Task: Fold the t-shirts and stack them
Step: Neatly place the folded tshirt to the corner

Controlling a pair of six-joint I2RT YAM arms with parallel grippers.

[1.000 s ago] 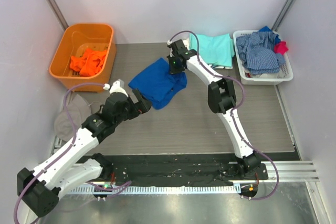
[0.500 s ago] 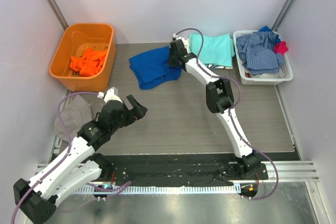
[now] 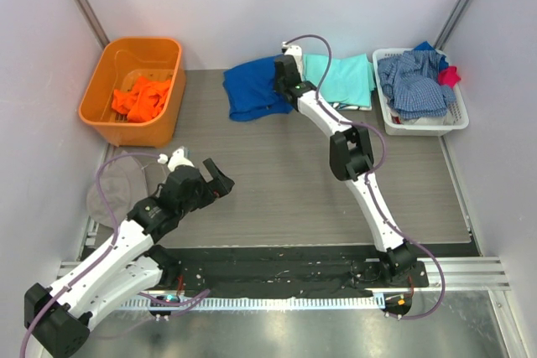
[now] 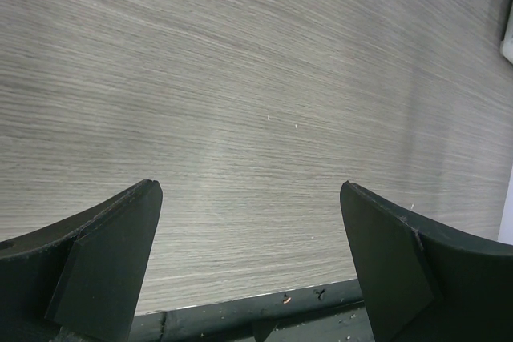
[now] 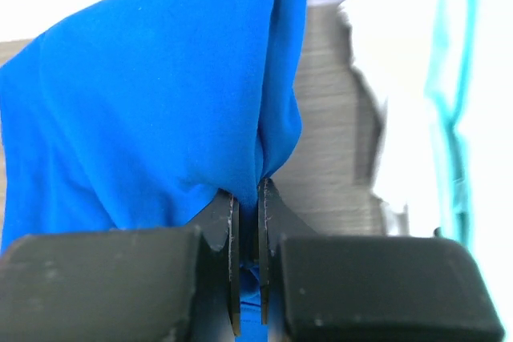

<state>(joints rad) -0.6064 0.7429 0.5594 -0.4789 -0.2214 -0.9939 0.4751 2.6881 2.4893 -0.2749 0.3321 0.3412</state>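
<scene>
Currently orange bin (image 3: 126, 132) holds crumpled orange t-shirt (image 3: 139, 98).

The blue t-shirt (image 5: 152, 94) is soft matt cloth, smooth, with loose folds. The fingers (image 5: 216, 226) of my right gripper (image 5: 247, 198) look like matt black plastic, a little scuffed at the edges. The table (image 4: 256, 78) has a grey wood grain — dull and finely streaked. The orange bin (image 3: 122, 129) is smooth plastic — faintly glossy.

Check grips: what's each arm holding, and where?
Right gripper pinches the blue t-shirt by a bunched fold at its edge; left gripper open, empty.
</scene>
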